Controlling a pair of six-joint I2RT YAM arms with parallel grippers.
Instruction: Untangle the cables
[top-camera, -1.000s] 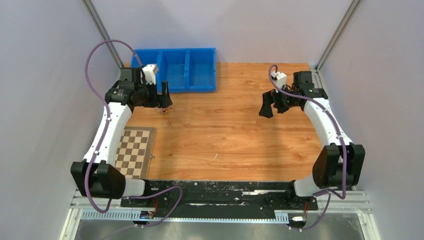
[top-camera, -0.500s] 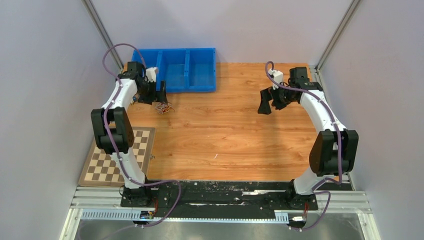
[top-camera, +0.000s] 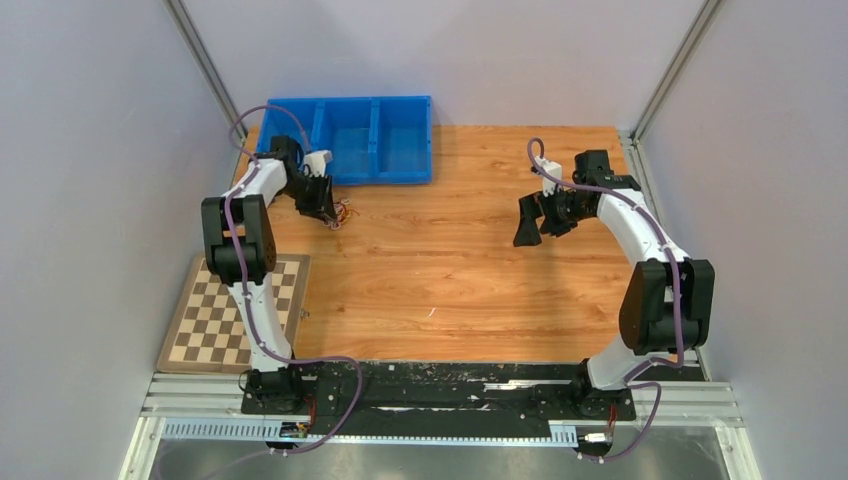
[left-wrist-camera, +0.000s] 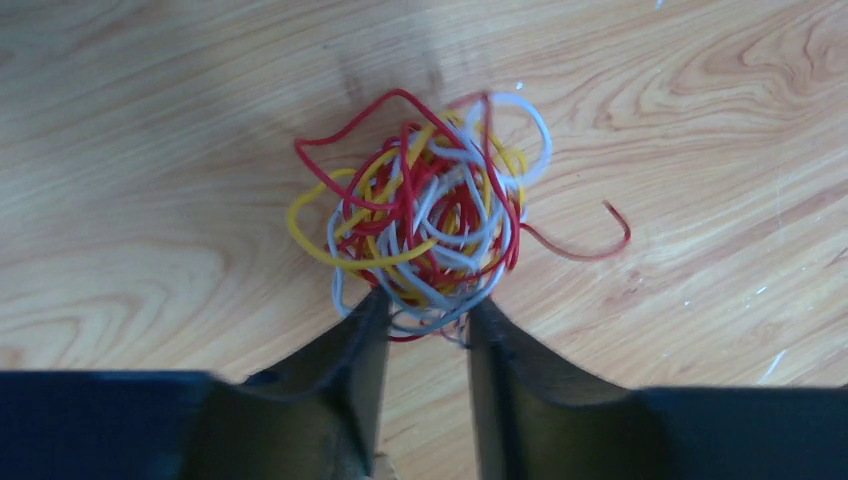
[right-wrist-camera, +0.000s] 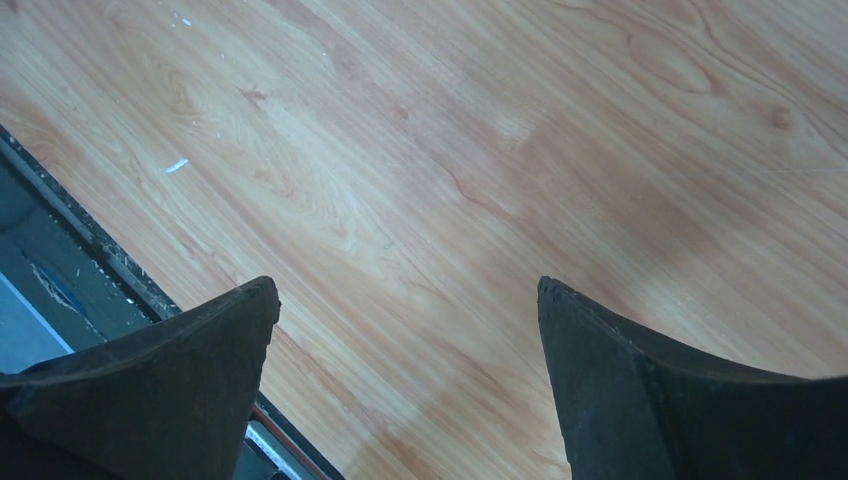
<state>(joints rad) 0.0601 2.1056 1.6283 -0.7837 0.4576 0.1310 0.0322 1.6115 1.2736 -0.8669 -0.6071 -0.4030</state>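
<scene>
**Obs.** The cables (left-wrist-camera: 425, 215) sit as one tight ball of red, yellow and white strands on the bench (top-camera: 450, 270). They are at its far-left part, just on the near side of the blue tray (top-camera: 350, 135). One red tail (left-wrist-camera: 590, 240) curls free to the right in the left wrist view. Every other strand loops back into the mass. No strand is separated yet.

**Left jaws.** Drawn in to a narrow gap at the near edge of the ball. A few white and red loops lie between the tips and roughly fill the gap. I cannot tell whether those loops are clamped or only bracketed.

**Right jaws.** Spread wide with nothing between them, over bare bench at the right side and well apart from the ball.

**Stage (judgement).** Early: a first hold is being taken or is about to be.

**Risks (judgement).**
- The tips straddle several loops at once. A pull from here would likely lift the whole ball, not one strand, because nothing holds the rest down.
- Pulling a mid-loop instead of a free end could cinch the crossings tighter. The red tail looks the safer start.
- The wires are far thinner than the tips, so a weak pinch may let them slide out, and the ball would then drop or roll.
- The tray wall is close behind. A sweep that way could push strands against it.
- The right arm (top-camera: 625, 215) would have a long reach to counter-hold, and a late arrival leaves the pull one-handed.
</scene>
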